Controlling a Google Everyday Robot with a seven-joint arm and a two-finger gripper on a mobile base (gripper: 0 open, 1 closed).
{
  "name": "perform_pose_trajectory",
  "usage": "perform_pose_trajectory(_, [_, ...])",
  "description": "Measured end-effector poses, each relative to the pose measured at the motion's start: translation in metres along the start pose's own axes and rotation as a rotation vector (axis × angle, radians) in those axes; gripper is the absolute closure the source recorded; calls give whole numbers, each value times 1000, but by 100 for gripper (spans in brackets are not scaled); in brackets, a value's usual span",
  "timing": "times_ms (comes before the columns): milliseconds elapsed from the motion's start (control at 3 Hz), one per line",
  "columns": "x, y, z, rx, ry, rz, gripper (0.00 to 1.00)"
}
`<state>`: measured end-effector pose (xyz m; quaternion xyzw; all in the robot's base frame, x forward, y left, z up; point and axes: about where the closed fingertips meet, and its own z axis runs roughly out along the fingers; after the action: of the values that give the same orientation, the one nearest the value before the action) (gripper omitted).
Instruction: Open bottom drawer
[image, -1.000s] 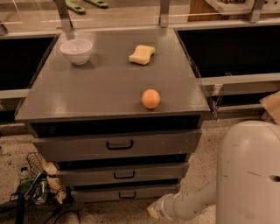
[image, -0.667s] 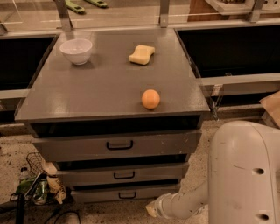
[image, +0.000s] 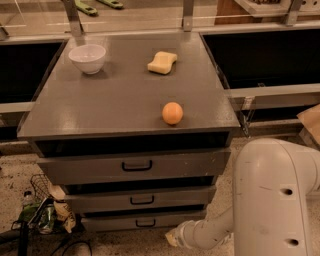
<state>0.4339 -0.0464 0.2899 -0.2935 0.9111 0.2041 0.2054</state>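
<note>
The bottom drawer (image: 112, 223) sits lowest in the grey cabinet. Its slim front faces the camera, its long axis runs left to right, and its small black handle (image: 145, 222) is centred. It looks pushed in, under the middle drawer (image: 100, 201).

The tool (image: 170, 239) is low by the floor (image: 125, 245), just beside the drawer's right end. I cannot tell whether it is open or closed.

Since a second ago the bulky white arm (image: 272, 200) has shifted left, while the tool has barely moved and the drawer is unchanged.

On the surface (image: 110, 107) a white bowl (image: 87, 58) stands near the far left corner and a yellow sponge (image: 162, 62) near the far edge. An orange (image: 172, 113) lies near the front edge.
</note>
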Motion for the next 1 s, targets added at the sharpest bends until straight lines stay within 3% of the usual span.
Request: perform_pose_trajectory(1000, [0,0,0,0,0,0,4])
